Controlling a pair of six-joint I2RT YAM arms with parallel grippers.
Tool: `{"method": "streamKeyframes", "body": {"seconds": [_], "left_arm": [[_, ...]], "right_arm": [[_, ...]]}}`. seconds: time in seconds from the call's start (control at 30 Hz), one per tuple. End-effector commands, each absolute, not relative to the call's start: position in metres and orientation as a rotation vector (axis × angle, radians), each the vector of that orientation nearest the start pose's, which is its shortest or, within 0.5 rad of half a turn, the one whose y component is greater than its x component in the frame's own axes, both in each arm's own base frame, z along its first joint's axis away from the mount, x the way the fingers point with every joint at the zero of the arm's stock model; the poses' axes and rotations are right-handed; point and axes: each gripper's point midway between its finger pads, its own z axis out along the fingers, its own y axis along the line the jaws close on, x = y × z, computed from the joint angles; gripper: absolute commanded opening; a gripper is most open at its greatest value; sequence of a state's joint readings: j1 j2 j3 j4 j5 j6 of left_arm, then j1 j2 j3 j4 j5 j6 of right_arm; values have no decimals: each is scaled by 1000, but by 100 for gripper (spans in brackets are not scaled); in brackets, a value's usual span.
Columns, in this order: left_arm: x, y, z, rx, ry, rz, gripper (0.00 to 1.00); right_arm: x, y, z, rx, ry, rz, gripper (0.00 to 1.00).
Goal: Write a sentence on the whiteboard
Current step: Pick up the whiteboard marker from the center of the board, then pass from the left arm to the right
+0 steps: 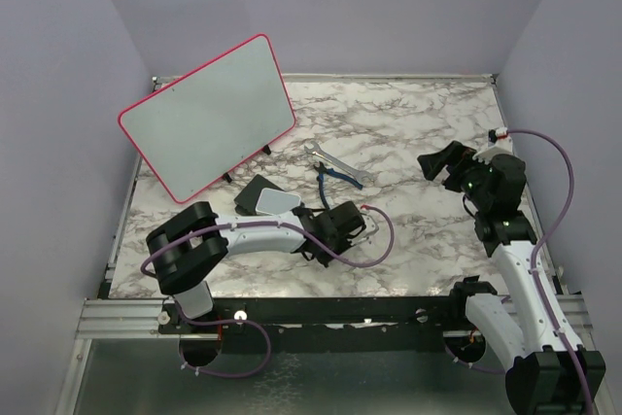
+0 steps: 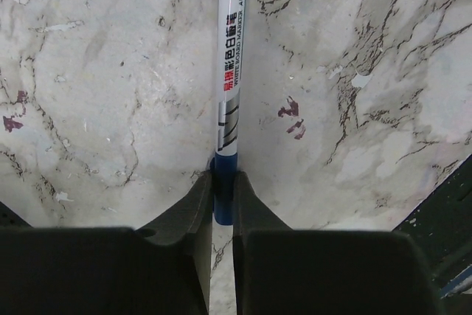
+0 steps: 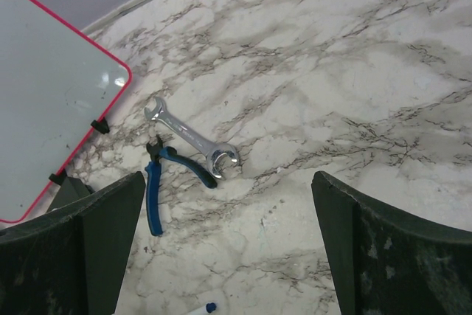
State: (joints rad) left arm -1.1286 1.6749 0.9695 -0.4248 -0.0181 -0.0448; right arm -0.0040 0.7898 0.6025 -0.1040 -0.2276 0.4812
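While marker (image 2: pixel 230 57) between jaws — whiteboard (image 1: pixel 207 116) apart

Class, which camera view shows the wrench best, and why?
The right wrist view: the wrench lies large and unobstructed beside the blue-handled pliers. The top external view shows it small; the left wrist view misses it.

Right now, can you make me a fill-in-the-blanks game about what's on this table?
1. The left gripper is shut on a ____.
2. The right gripper is ____ and holds nothing.
3. The pliers beside the wrench have ____ handles.
4. The ____ has no writing on it.

Missing words: marker; open; blue; whiteboard.
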Motion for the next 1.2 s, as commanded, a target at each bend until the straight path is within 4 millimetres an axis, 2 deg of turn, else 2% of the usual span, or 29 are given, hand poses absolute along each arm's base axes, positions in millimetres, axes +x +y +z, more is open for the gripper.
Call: {"method": "streamKeyframes", "body": {"seconds": [0.0,0.13,0.27,0.4,0.5,0.73,0.87,1.17], "left_arm": [[145,-295,22,1449,2331,-259,7],[151,-294,39,1426,2252,-261,0],[158,-294,65,1392,2125,-294,0],[164,-294,96,1369,1981,-326,0],[161,-300,114,1378,1895,-391,0],[156,-303,127,1400,1835,-443,0],[151,-305,139,1393,1798,-497,0],[147,-306,142,1398,1788,-521,0]], "right_arm": [[303,73,217,239,1889,636,99],[297,95,201,193,1979,783,99],[283,122,188,96,2054,980,99],[258,152,184,-68,2114,1276,98],[240,167,183,-151,2130,1448,94],[200,224,182,-440,2187,1589,89],[192,236,178,-508,2206,1620,82],[179,261,170,-630,2249,1661,60]]}}
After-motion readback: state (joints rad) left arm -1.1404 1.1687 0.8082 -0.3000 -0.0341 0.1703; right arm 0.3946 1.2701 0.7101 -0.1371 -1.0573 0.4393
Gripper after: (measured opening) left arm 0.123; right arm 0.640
